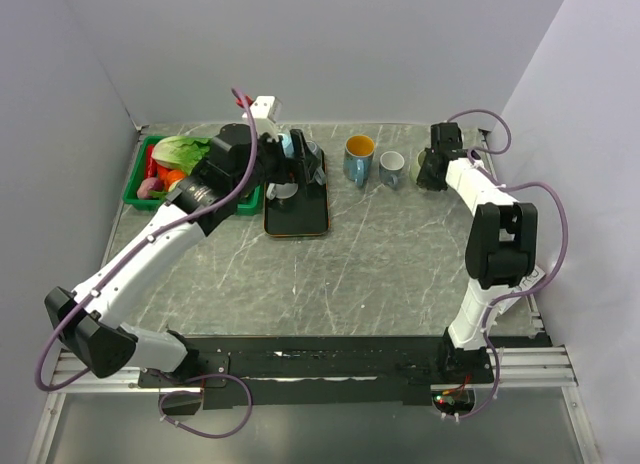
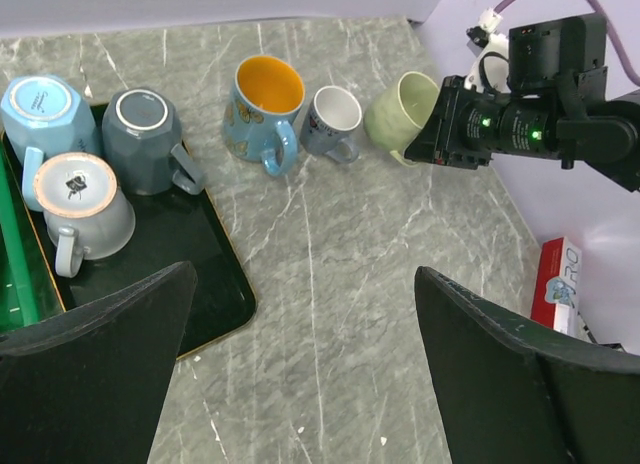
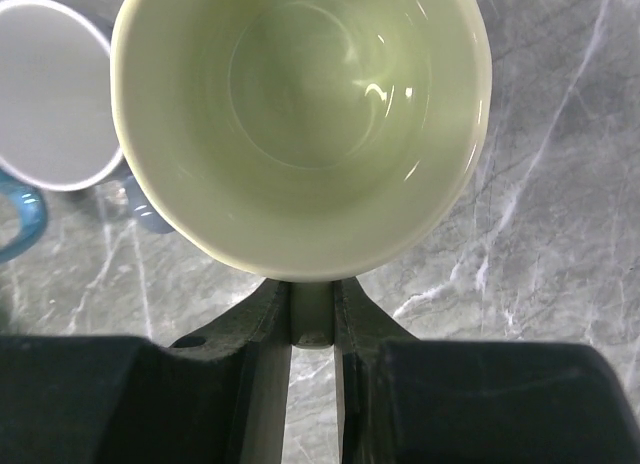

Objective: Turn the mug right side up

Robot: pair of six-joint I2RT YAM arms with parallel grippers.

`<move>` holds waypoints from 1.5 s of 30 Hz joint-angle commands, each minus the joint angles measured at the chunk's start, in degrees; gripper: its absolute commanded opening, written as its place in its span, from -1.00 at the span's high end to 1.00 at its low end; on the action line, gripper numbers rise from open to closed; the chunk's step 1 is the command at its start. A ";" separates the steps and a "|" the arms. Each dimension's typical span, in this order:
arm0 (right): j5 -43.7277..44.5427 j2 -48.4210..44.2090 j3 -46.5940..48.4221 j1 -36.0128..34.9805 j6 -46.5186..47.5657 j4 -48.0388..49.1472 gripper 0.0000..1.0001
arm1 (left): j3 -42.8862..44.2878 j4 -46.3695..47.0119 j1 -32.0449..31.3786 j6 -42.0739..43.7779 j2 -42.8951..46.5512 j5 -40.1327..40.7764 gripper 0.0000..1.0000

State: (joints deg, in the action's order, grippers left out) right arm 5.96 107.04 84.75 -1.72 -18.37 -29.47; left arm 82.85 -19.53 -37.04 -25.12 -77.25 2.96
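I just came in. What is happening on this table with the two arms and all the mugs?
The right end effector is shut on the handle of a pale green mug and holds it tilted, next to an upright blue mug and a small white mug. The left end effector is open and holds nothing. It hangs near a black tray, where three mugs stand upside down.

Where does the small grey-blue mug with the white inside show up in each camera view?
Top external: the small grey-blue mug stands at the rear, between the blue mug with orange inside and the right gripper.
Left wrist: upper middle, between that blue mug and the pale green mug.
Right wrist: top left corner, partly cut off.
Shared landmark: the right gripper, shut on the pale green mug beside it.
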 commanded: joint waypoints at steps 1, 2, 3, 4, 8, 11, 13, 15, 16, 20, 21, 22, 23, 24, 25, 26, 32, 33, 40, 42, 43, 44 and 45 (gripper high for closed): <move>2.48 -0.26 2.79 0.13 -1.49 6.53 1.00 | 2.58 -0.60 0.39 0.34 -1.58 0.73 -0.93; 3.00 0.35 2.79 0.13 -1.67 6.45 1.00 | 2.93 -0.77 0.47 0.43 -1.85 0.64 -0.93; 3.27 0.79 3.31 0.22 -1.76 6.10 1.00 | 3.11 -0.86 0.47 0.34 -1.94 0.47 -0.93; 3.27 1.15 3.40 0.13 -1.67 6.18 1.00 | 3.37 -1.04 0.47 0.34 -2.37 0.38 -0.93; 3.45 3.08 3.67 -0.04 -1.76 6.80 1.00 | 4.25 -1.56 0.65 0.43 -3.34 0.29 -0.93; 3.54 4.13 4.63 -0.13 -2.19 6.10 1.00 | 4.78 -1.91 0.82 0.52 -3.87 0.29 -0.93; 3.71 4.40 4.55 -0.57 -2.02 6.62 1.00 | 5.04 -2.09 0.91 0.60 -4.13 0.20 -0.93; 4.06 4.84 4.63 -0.83 -2.11 6.89 1.00 | 5.22 -2.27 1.09 0.60 -4.48 0.12 -0.93; 4.15 5.01 4.72 -0.92 -2.02 6.89 1.00 | 5.30 -2.35 1.09 0.60 -4.66 0.03 -0.93; 4.50 6.51 5.51 -1.18 -1.41 7.24 1.00 | 5.74 -2.97 1.35 0.60 -4.92 0.03 -0.93; 4.76 6.68 5.60 -1.27 -1.32 7.32 1.00 | 5.83 -2.97 1.44 0.52 -5.01 0.03 -0.93; 4.68 7.12 5.60 -1.36 -1.32 7.41 1.00 | 5.83 -3.14 1.53 0.52 -5.01 0.03 -0.93; 4.68 7.39 5.86 -1.36 -1.23 7.33 1.00 | 5.83 -3.23 1.62 0.52 -5.01 -0.06 -0.93; 4.68 7.56 6.04 -1.45 -1.23 7.24 1.00 | 5.83 -3.32 1.62 0.52 -5.01 0.03 -0.93; 4.68 8.09 6.39 -1.45 -1.32 6.89 1.00 | 5.75 -3.50 1.70 0.52 -5.01 0.03 -0.93; 4.68 8.18 6.91 -1.62 -1.23 6.71 0.99 | 5.75 -3.50 1.79 0.52 -4.93 0.11 -0.93; 5.55 8.18 7.53 -1.80 -1.93 5.83 0.23 | 5.31 -3.59 2.14 0.17 -4.84 0.11 -0.93; 5.91 8.09 7.45 -1.63 -2.63 5.66 0.13 | 5.22 -3.67 2.14 -0.10 -4.92 0.72 -0.93; 6.62 3.54 5.96 -1.98 -4.04 4.25 -0.30 | 6.71 -8.24 3.63 -2.73 -7.21 5.56 -0.93; 6.44 2.12 5.25 -1.89 -4.13 3.73 -0.39 | 6.71 -9.38 4.34 -4.13 -8.08 5.65 -0.93; 6.35 0.72 4.99 -1.97 -4.22 3.37 -0.43 | 6.71 -9.82 5.04 -4.67 -8.44 6.17 -0.93; 6.26 -0.16 4.81 -1.98 -4.30 2.59 -0.47 | 6.62 -10.17 5.39 -5.45 -8.79 6.53 -0.93; 6.17 -0.95 4.72 -1.89 -4.22 2.14 -0.56 | 6.54 -10.44 5.74 -5.64 -9.40 6.79 -0.93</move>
State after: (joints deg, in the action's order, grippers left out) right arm 11.00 113.32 89.52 -3.25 -21.71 -26.63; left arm 87.39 -27.51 -32.93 -27.97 -85.17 6.85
